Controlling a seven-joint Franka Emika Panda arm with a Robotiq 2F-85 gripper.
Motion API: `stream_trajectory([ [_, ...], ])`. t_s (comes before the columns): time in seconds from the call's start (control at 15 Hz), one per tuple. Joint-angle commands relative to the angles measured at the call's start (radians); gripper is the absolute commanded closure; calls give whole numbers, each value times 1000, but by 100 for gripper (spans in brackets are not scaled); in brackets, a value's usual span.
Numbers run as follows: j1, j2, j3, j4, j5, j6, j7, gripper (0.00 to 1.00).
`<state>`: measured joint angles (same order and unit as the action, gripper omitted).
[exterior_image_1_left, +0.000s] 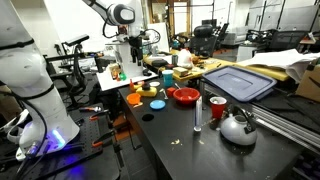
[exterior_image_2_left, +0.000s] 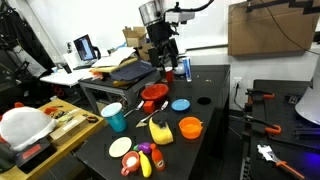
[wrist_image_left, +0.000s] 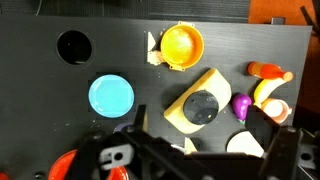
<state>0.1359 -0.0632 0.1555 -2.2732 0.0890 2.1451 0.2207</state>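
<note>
My gripper (wrist_image_left: 200, 150) is open and empty, hanging well above a black table (wrist_image_left: 40, 100). It shows in both exterior views (exterior_image_1_left: 133, 52) (exterior_image_2_left: 163, 58). Below it in the wrist view lie a yellow wedge with a black disc on it (wrist_image_left: 200, 105), a blue plate (wrist_image_left: 110, 95), an orange bowl (wrist_image_left: 181, 44), a purple toy (wrist_image_left: 242, 104) and a white plate (wrist_image_left: 245, 145). A red bowl (wrist_image_left: 65, 165) peeks out at the lower left, partly hidden by the gripper body. In an exterior view the red bowl (exterior_image_2_left: 153, 95) lies roughly under the gripper.
A teal cup (exterior_image_2_left: 115, 118), toy fruits (exterior_image_2_left: 145, 160) and a red cup (exterior_image_2_left: 184, 68) stand on the table. A silver kettle (exterior_image_1_left: 238, 127) and a blue tray lid (exterior_image_1_left: 240, 82) are at one end. A round hole (wrist_image_left: 73, 45) is in the tabletop.
</note>
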Motion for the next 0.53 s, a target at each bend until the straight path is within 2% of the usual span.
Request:
stream_trajectory([
  [0.0,20,58,17,35,21,11,64,0],
  [0.47,59,150,30,70,47,26,207,0],
])
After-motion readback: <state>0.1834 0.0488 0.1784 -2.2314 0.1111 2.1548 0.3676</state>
